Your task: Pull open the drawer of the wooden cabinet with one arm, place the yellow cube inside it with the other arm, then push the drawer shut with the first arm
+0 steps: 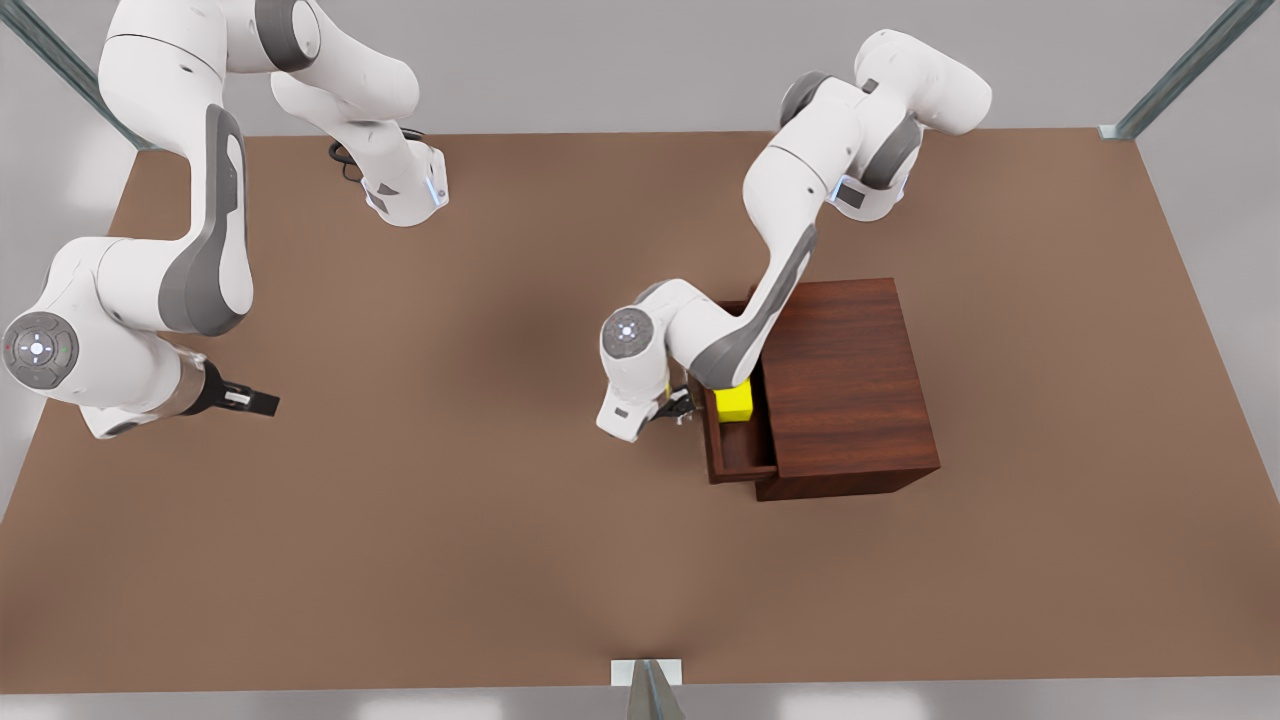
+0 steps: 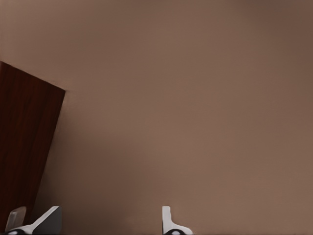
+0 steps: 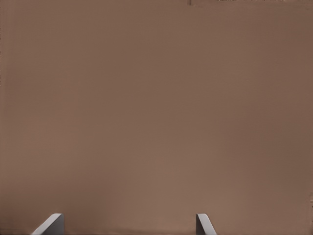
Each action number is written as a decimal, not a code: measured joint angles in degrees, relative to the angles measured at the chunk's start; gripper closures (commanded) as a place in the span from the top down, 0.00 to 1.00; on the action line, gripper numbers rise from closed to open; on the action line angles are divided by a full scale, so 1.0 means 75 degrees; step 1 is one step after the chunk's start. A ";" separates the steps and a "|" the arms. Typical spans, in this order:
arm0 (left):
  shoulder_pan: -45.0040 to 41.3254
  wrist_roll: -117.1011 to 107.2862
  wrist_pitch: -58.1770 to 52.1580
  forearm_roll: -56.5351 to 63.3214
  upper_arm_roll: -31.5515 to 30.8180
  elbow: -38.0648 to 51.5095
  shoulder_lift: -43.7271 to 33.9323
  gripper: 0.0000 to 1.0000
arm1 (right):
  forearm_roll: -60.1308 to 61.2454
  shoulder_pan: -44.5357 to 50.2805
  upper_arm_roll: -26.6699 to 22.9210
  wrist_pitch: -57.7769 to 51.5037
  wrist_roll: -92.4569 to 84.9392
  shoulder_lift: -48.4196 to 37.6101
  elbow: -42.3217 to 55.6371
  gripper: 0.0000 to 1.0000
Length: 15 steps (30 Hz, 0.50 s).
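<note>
The wooden cabinet [image 1: 845, 385] stands on the front view's right half of the table. Its drawer [image 1: 738, 458] is pulled out toward the front view's left. The yellow cube [image 1: 735, 402] lies inside the drawer, partly hidden under the arm's elbow. My left gripper [image 1: 678, 408] sits just outside the drawer's front panel, fingers open and holding nothing. In the left wrist view the left gripper [image 2: 107, 223] has a dark wood face [image 2: 24, 147] beside it. My right gripper [image 1: 262, 403] waits far off at the front view's left, open over bare table, as the right wrist view confirms [image 3: 127, 225].
The brown table [image 1: 450, 520] stretches wide between the two arms. Metal frame posts [image 1: 1180, 75] rise at the back corners. A small bracket [image 1: 647, 675] sits at the middle of the near edge.
</note>
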 measured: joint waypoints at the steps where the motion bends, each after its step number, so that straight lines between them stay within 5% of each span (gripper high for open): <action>1: 0.0042 0.0033 -0.0036 -0.0002 0.0000 -0.0046 -0.0028 1.00 | -0.0003 -0.0009 -0.0007 -0.0001 -0.0106 0.0001 0.0000 1.00; 15: 0.0861 0.0824 -0.0959 0.0061 0.0104 -0.0095 -0.0357 1.00 | -0.0001 -0.0006 -0.0019 -0.0004 -0.1104 0.0002 0.0117 1.00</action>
